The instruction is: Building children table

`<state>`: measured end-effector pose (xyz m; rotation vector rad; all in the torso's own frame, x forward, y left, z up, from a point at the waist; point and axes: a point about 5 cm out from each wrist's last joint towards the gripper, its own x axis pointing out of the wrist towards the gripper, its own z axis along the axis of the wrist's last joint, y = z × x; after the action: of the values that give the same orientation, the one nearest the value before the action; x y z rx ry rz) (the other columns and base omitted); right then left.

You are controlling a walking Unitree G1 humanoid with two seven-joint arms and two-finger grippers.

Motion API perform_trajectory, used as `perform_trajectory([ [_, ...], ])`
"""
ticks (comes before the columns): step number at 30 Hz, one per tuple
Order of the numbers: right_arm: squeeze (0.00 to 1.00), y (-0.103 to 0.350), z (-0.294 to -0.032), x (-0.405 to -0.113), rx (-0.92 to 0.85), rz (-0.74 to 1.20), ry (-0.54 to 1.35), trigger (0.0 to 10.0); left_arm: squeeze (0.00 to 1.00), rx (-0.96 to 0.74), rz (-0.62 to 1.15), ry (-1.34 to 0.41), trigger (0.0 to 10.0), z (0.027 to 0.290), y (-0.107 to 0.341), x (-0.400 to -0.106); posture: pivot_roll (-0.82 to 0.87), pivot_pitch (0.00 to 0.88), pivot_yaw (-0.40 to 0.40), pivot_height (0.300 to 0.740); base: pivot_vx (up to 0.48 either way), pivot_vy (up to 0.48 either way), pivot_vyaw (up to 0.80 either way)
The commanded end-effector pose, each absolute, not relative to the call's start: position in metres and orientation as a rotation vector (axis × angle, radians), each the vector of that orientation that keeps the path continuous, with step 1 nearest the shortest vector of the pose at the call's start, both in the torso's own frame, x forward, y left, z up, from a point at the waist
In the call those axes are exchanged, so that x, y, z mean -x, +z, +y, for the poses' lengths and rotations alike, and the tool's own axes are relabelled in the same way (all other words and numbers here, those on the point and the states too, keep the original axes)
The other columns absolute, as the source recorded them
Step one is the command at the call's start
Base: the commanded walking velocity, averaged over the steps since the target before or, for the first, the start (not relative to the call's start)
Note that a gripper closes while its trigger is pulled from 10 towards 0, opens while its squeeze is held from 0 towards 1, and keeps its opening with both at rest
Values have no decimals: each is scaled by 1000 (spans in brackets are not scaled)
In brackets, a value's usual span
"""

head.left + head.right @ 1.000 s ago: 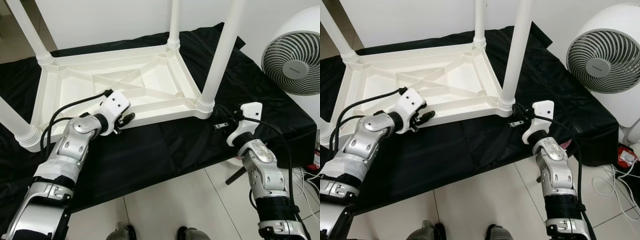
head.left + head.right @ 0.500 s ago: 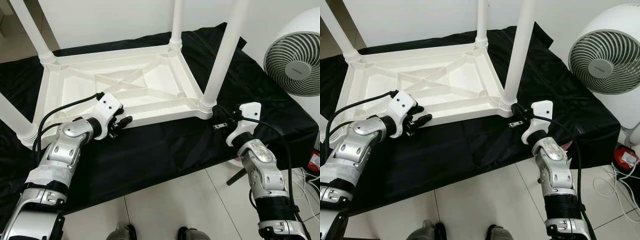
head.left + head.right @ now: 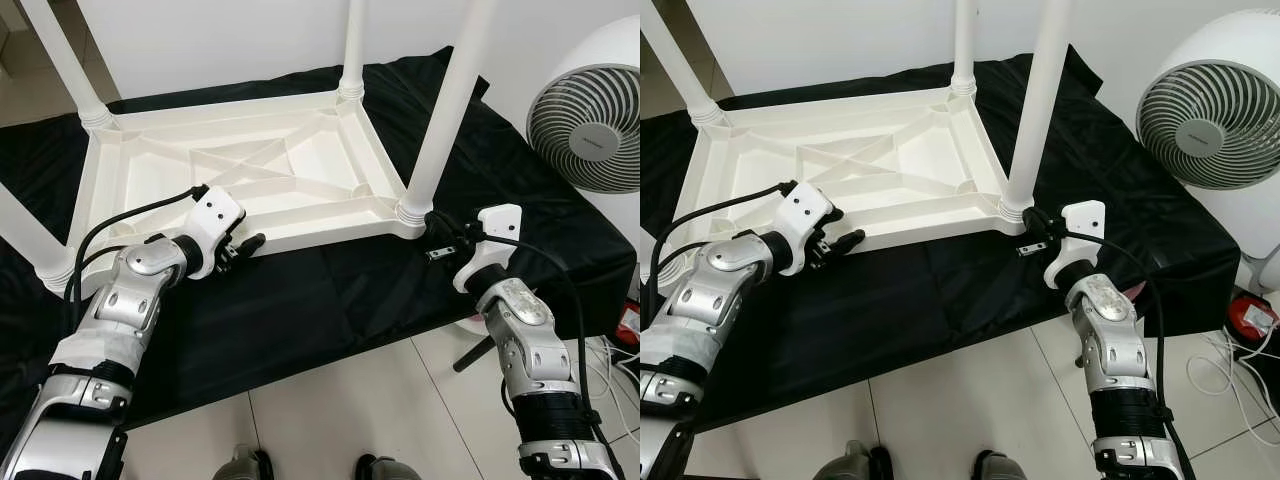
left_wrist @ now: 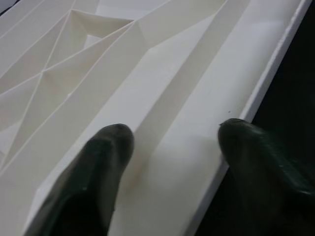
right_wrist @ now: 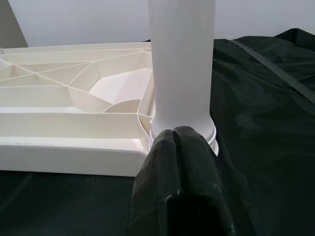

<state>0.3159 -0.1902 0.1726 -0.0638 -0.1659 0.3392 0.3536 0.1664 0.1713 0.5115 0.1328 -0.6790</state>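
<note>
The upturned white table (image 3: 250,170) lies on the black cloth (image 3: 330,290), legs up. The left gripper (image 4: 170,147), fingers spread, straddles its near rim. The right gripper (image 5: 179,162), fingers pressed together, rests at the base of the near right leg (image 3: 440,110).

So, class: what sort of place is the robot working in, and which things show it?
Probably a room in a home: pale tiled floor, round white electric fan, upturned white plastic children's table on black cloth.

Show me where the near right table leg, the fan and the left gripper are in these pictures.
near right table leg (image 3: 440,120), left eye view, middle of the white shaft.
fan (image 3: 590,130), left eye view, centre of the grille.
left gripper (image 4: 172,147), left wrist view, midway between its open fingertips, over the table's edge.
</note>
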Motion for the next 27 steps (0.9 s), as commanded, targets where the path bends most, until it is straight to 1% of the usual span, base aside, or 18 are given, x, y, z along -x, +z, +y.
perform_trajectory([
  [1,0,170,-191,-316,79,-150,347,10000,0,-559,266,-633,10000,178,146,-352,-94,107,61,740,0,0,0],
  [6,0,171,-193,-316,87,-152,345,10000,0,-547,250,-658,10000,180,151,-353,-94,107,61,740,0,0,0],
  [11,0,171,-194,-316,87,-151,335,10000,0,-351,131,-761,10000,173,173,-347,-96,113,64,740,0,0,0],
  [14,0,170,-194,-315,87,-150,334,10000,0,-302,86,-801,10000,170,180,-343,-96,113,64,740,0,0,0],
  [21,0,171,-192,-315,104,-154,340,10000,0,-323,100,-782,10000,173,174,-343,-88,127,60,740,0,0,0],
  [27,0,174,-193,-316,107,-160,338,10000,0,-353,129,-784,10000,170,166,-342,-90,133,58,740,0,0,0],
])
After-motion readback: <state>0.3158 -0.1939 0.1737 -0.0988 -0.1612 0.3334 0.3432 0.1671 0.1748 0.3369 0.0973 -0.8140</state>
